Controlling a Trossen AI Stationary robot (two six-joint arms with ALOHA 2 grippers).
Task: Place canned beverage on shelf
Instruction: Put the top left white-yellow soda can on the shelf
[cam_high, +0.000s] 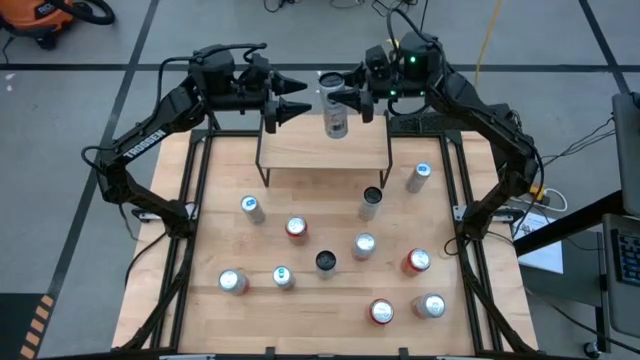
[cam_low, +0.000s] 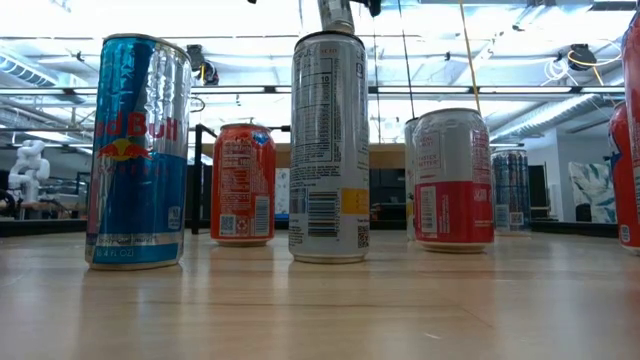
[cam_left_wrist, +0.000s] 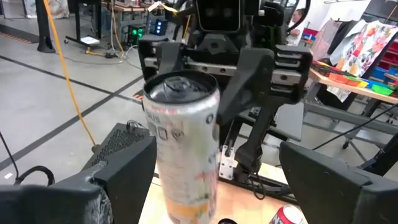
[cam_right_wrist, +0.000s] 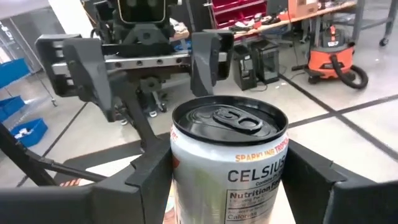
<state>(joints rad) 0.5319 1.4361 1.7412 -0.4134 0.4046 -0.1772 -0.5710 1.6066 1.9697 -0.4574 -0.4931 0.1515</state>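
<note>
Up above the shelf's (cam_high: 325, 152) far edge, the right gripper (cam_high: 345, 100) has its jaws clenched on a white can (cam_high: 335, 118), holding it upright. Facing it, the left gripper (cam_high: 297, 96) hangs just beside the can, jaws released and empty. Other cans (cam_high: 364, 246) stand scattered across the counter (cam_high: 330, 320).

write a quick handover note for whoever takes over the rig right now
Right pincer: shut on the Celsius can, held upright above the shelf's back edge.
Left pincer: open, empty, level with the can and facing it from the left.
Done: one can picked up and carried to the shelf; nothing stands on the shelf yet.
Left: set this can down and release, then the other cans on the table.
</note>
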